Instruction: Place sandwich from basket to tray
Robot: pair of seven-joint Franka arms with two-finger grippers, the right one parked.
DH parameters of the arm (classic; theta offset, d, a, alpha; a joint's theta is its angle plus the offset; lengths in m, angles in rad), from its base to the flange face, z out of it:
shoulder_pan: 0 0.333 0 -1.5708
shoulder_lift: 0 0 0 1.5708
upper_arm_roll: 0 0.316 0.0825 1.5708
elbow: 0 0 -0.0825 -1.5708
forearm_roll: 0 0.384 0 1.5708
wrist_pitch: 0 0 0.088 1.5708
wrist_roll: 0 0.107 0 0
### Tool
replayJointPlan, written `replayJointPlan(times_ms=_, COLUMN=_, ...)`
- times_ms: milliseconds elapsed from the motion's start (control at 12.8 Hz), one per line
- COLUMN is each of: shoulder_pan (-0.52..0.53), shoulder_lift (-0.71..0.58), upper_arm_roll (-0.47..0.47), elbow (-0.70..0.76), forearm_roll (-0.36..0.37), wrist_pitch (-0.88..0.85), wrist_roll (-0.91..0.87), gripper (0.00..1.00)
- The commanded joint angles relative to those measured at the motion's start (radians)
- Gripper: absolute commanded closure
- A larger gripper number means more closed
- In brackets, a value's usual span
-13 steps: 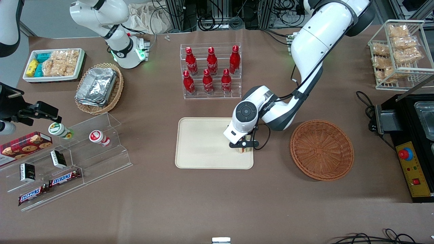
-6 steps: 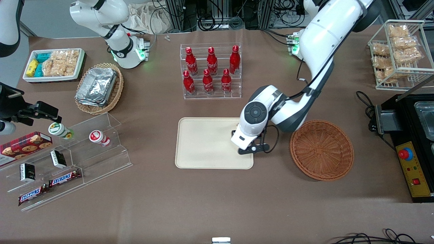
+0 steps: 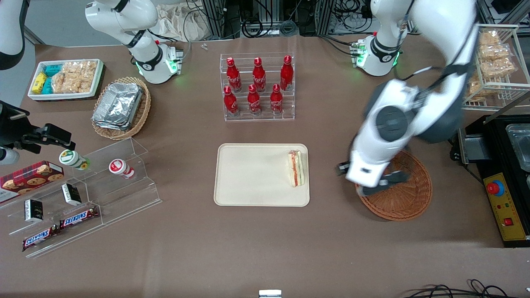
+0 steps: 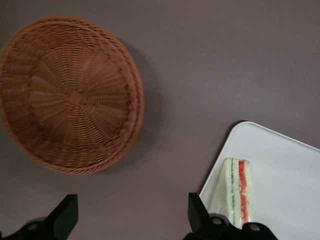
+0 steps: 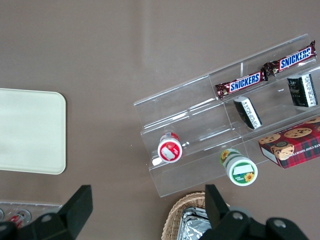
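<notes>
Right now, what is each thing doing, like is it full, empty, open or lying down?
sandwich: lying on the tray, near the edge closest to the basket, nothing holding it.
tray: flat on the table, holding only the sandwich.
basket: empty, upright on the table.
claw: open, holding nothing, up over the basket's edge.
red bottles: standing upright in their clear rack.

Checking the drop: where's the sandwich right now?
The sandwich lies on the tray, at the tray's end nearest the basket. The open tool hangs above the basket's rim, clear of it.
</notes>
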Motion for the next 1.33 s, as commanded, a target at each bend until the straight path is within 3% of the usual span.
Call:
replayJointPlan(times_ms=0, shoulder_pan=0.122, shoulder_lift=-0.142, upper_arm_roll=-0.007, elbow=-0.037, forearm_roll=-0.101, wrist_pitch=-0.103, wrist_roll=0.148, gripper=0.01)
replayJointPlan(times_ms=235, shoulder_pan=0.219, shoulder_lift=-0.203, upper_arm_roll=-0.006, elbow=-0.037, forearm_roll=-0.160, wrist_pitch=-0.137, wrist_roll=0.220, gripper=0.01)
replayJointPlan(times_ms=548, shoulder_pan=0.273, shoulder_lift=-0.249, upper_arm_roll=0.031, elbow=-0.066, forearm_roll=-0.162, wrist_pitch=-0.146, wrist_roll=0.306, gripper=0.01)
replayJointPlan(times_ms=783, shoulder_pan=0.223, shoulder_lift=-0.332, upper_arm_roll=0.156, elbow=-0.147, forearm_roll=-0.182, wrist_pitch=-0.134, wrist_roll=0.433, gripper=0.01)
replayJointPlan(times_ms=939, shoulder_pan=0.102, shoulder_lift=-0.387, upper_arm_roll=0.329, elbow=-0.229, forearm_roll=-0.194, wrist_pitch=-0.102, wrist_roll=0.519, gripper=0.01)
replayJointPlan(times_ms=1017, shoulder_pan=0.072, shoulder_lift=-0.418, upper_arm_roll=0.368, elbow=-0.279, forearm_roll=-0.194, wrist_pitch=-0.065, wrist_roll=0.554, gripper=0.01)
replayJointPlan(times_ms=1252, shoulder_pan=0.074, shoulder_lift=-0.446, upper_arm_roll=0.352, elbow=-0.355, forearm_roll=-0.190, wrist_pitch=0.015, wrist_roll=0.559, gripper=0.00)
